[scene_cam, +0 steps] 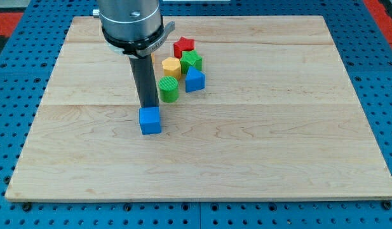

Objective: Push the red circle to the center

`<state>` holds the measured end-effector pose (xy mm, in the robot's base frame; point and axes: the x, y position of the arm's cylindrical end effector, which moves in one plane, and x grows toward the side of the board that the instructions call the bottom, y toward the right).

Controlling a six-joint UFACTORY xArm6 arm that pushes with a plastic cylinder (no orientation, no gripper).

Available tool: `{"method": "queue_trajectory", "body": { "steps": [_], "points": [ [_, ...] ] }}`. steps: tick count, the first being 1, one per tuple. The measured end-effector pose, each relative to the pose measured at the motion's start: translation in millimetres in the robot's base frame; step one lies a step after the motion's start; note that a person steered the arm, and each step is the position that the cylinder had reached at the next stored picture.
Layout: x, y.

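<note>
Bright, even light is falling from overhead across the wooden board point(246, 146), and its pale grain is showing clearly with no harsh glare. A faint sheen is lying along the board's far edge at the view's top. Soft, short shadows are sitting close under the blue cube point(150, 120) and the green cylinder point(169, 88). The metal collar point(133, 28) above the rod is catching dull highlights. Focus is holding sharp throughout, and the board's edges are appearing straight, without visible bending
</note>
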<state>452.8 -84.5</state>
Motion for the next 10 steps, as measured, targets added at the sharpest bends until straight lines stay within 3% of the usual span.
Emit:
{"method": "queue_trajectory", "body": {
  "steps": [1,2,3,4,5,6,7,9,10],
  "points": [
    [6.9,19.7],
    [14.7,-47.9],
    [69.5,35.6],
    [71.8,130.6],
    [64.4,40.9],
    [57.0,8.8],
    [32.8,104.5],
    [4.4,92.3],
    [17.0,141.2]
  ]
}}
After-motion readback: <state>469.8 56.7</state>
